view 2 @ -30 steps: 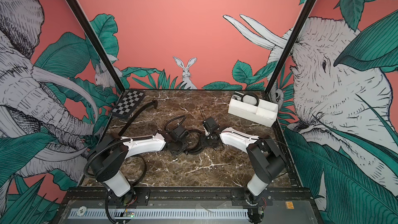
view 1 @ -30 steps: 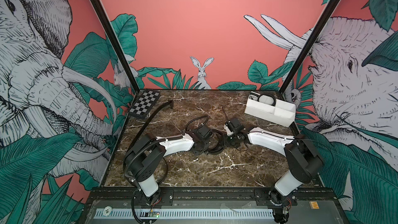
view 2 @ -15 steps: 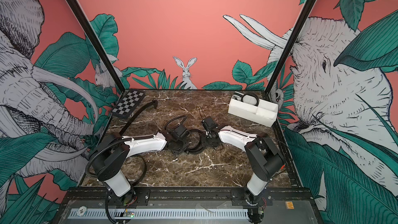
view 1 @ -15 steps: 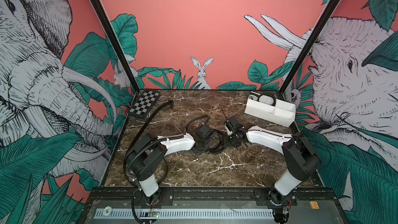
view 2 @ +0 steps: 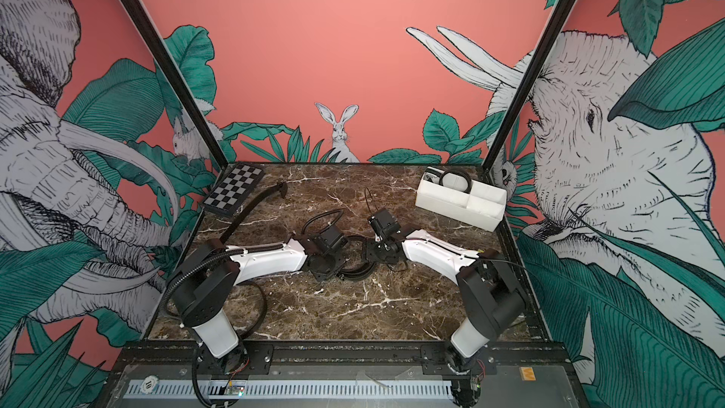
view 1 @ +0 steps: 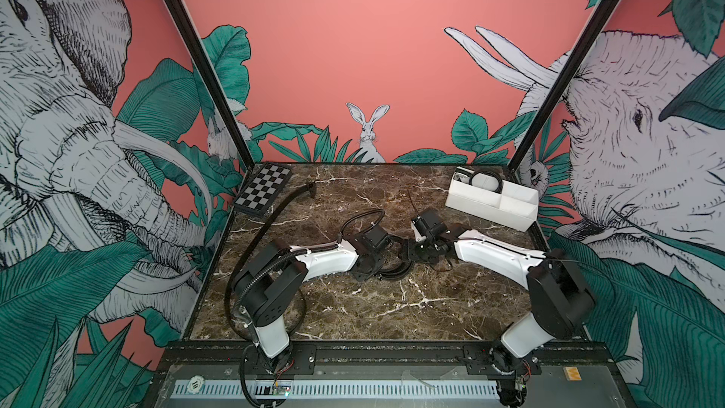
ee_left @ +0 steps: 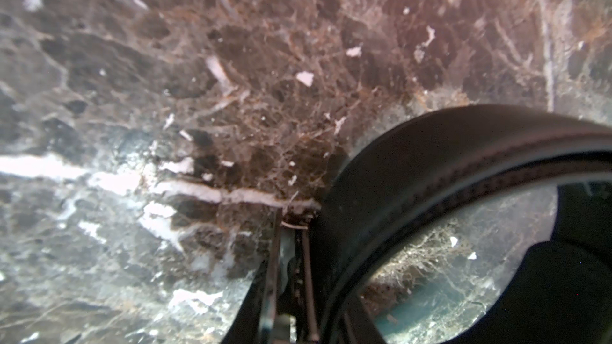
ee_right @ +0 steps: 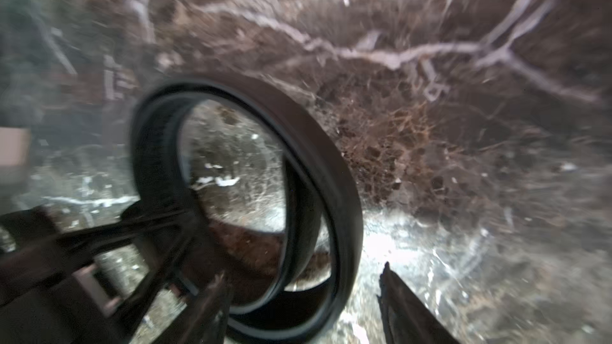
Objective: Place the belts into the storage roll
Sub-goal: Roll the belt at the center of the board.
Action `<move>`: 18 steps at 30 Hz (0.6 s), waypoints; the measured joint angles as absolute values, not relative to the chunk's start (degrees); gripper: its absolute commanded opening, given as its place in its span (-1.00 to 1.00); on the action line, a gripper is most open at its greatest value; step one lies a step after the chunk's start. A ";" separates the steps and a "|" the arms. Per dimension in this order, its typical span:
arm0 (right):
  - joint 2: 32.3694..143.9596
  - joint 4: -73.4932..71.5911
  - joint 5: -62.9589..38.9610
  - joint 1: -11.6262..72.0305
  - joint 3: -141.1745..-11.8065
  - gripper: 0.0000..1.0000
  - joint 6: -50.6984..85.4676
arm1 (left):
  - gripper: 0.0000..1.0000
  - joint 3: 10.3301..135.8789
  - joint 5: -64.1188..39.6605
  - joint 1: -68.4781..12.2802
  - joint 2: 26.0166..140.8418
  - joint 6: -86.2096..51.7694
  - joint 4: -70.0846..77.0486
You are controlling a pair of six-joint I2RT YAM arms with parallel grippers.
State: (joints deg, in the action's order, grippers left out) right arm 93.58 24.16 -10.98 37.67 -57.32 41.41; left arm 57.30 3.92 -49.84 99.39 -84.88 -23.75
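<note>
Coral walls [view 1: 353,52] painted with elephants, leaves and a rabbit close in a dark marble worktop [view 1: 353,308]. Much here is hard for us to read: both wrist views sit very close and soft, and the right one is smeared. In both top views the two sets of fingers meet in one dark knot, so we lean on the wrist views. The left fingers [view 1: 386,266] are closed on a coiled belt [ee_left: 430,160], whose layers show edge-on in their narrow gap; part of the coil is cut off by the frame. The right fingers [view 1: 410,257] stand apart, the rim of the coiled belt [ee_right: 318,147] lying between them, and one finger [ee_right: 397,296] looks clear of it, as far as the blur lets us judge. A second belt [view 1: 274,217] lies stretched out well to the outer side of the left fingers, its near end hidden behind the left arm [view 1: 270,292], its far end just beside the checkerboard [view 1: 265,190]. The storage roll [view 1: 486,209] stands well beyond the right fingers. A third belt [view 2: 468,182] lies coiled in its end compartment on the left fingers' side; a grey piece [view 1: 462,179] beside it is too small for us to name
</note>
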 measured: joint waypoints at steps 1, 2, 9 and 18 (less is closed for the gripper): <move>94.59 23.66 -11.18 37.76 -56.97 0.29 41.78 | -1.00 57.30 3.92 -49.84 99.39 -85.06 -23.73; 95.53 22.94 -11.42 37.87 -56.47 0.23 42.11 | -1.00 57.30 3.92 -49.84 99.39 -85.17 -23.70; 100.27 21.74 -11.35 38.04 -58.63 -0.52 41.47 | -0.75 57.23 2.98 -50.17 99.39 -85.67 -23.42; 106.61 29.74 -11.86 35.57 -67.59 -0.73 31.11 | 0.46 53.19 -1.80 -50.00 94.83 -84.09 -21.08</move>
State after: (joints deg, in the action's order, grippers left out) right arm 106.61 29.74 -11.86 35.57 -67.59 31.11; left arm 53.19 -1.80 -50.00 94.83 -84.09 -21.08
